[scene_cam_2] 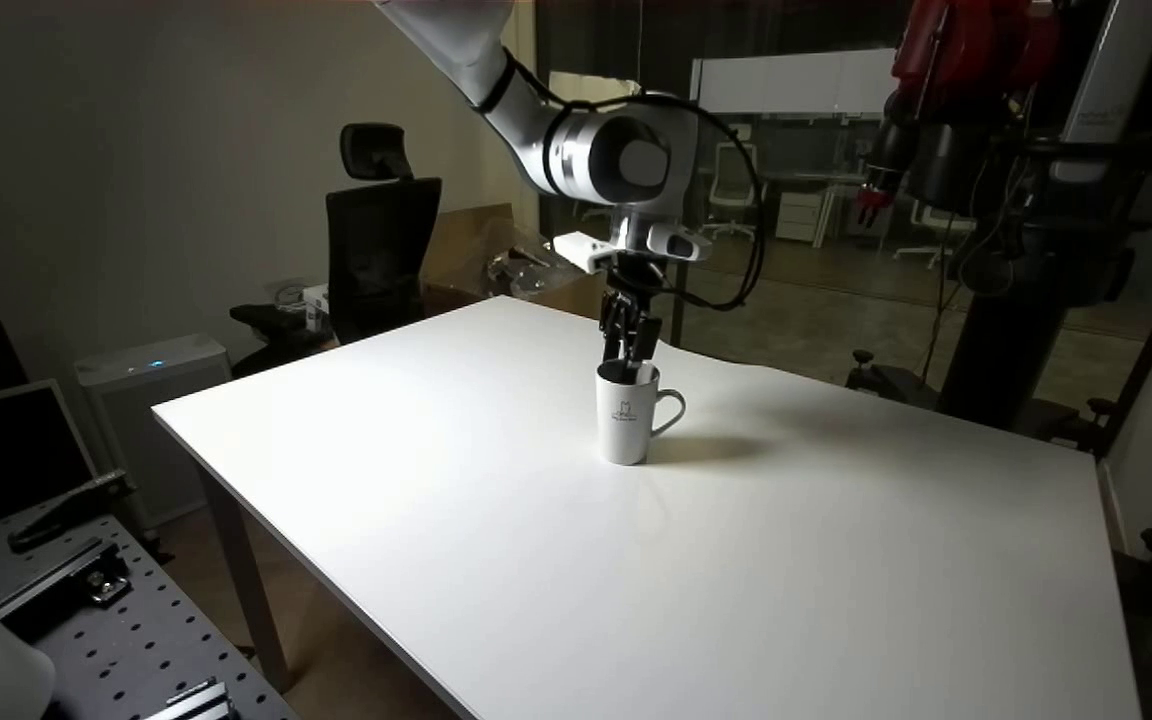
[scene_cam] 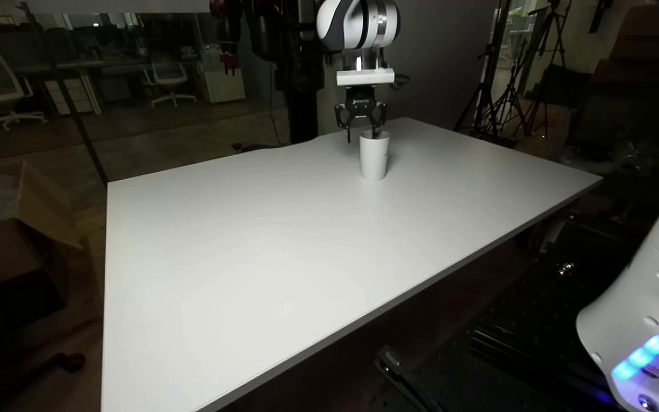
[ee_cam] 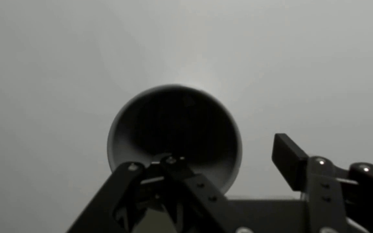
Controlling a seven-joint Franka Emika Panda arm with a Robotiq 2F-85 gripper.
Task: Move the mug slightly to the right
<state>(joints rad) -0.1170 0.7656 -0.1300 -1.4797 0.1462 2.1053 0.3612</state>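
The white mug (scene_cam: 373,159) stands upright on the white table (scene_cam: 238,263). In an exterior view the mug (scene_cam_2: 622,428) shows a small dark print and a handle on its right side. My gripper (scene_cam: 361,138) points down at the mug's rim; it also shows above the mug in an exterior view (scene_cam_2: 628,362). In the wrist view my gripper (ee_cam: 227,151) is open. One finger reaches over and into the mug's dark mouth (ee_cam: 180,126), and the other is outside it, with a gap to the rim. The inside finger's tip is hard to make out in the dark.
A dark robot with a red gripper (scene_cam: 228,60) stands beyond the table's far edge; its red arm (scene_cam_2: 976,55) also shows in an exterior view. A black office chair (scene_cam_2: 381,240) is behind the table. A perforated metal bench (scene_cam_2: 136,625) stands by the near edge.
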